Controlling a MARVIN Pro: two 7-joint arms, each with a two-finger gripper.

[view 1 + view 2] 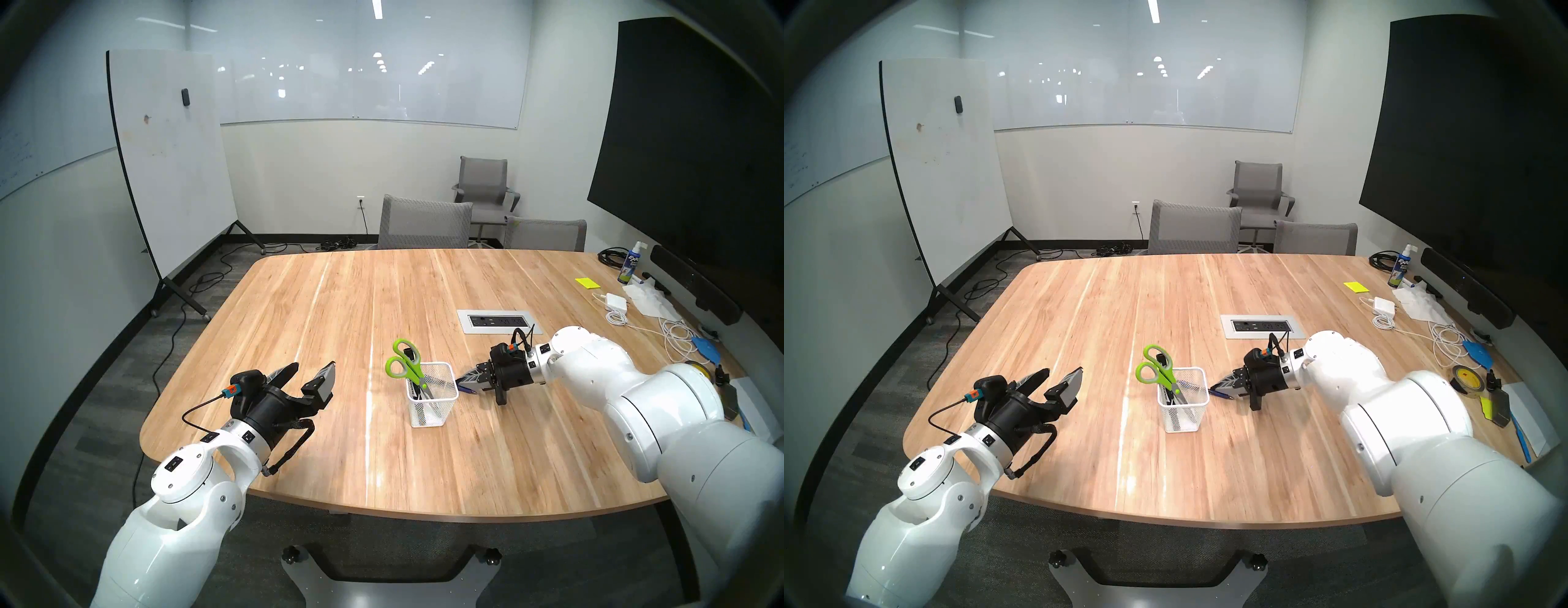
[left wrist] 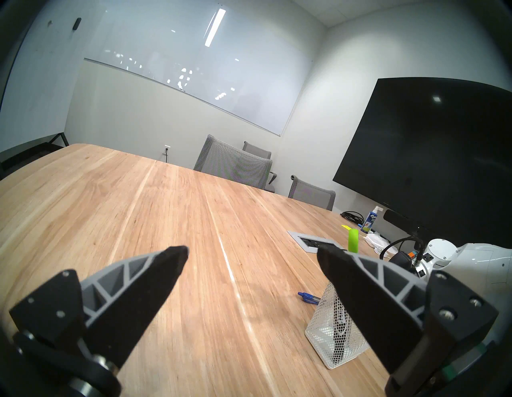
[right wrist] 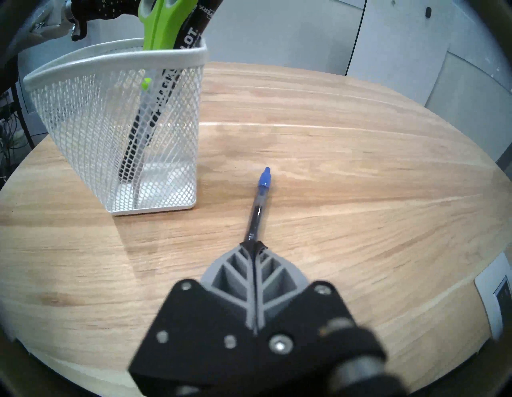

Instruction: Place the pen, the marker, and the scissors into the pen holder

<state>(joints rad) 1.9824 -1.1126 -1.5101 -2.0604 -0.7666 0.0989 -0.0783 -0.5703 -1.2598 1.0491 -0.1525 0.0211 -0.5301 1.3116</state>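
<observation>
The white mesh pen holder [image 1: 429, 414] stands near the table's middle. In it are the scissors [image 1: 402, 361], green handles up, and the black marker [image 3: 191, 30] leaning beside them. The slim blue pen [image 3: 260, 199] lies low over the table just right of the holder. My right gripper [image 3: 253, 245] is shut on one end of it, and the blue-capped end points away from the fingers. From the head view, that gripper [image 1: 462, 378] sits close to the holder's right side. My left gripper [image 1: 312, 373] hovers open and empty to the holder's left.
A grey power outlet panel [image 1: 499, 321] is set into the table behind the right arm. Cables, a charger [image 1: 616, 302], a spray bottle [image 1: 628, 264], tape and papers crowd the right edge. Grey chairs [image 1: 424, 223] stand at the far side.
</observation>
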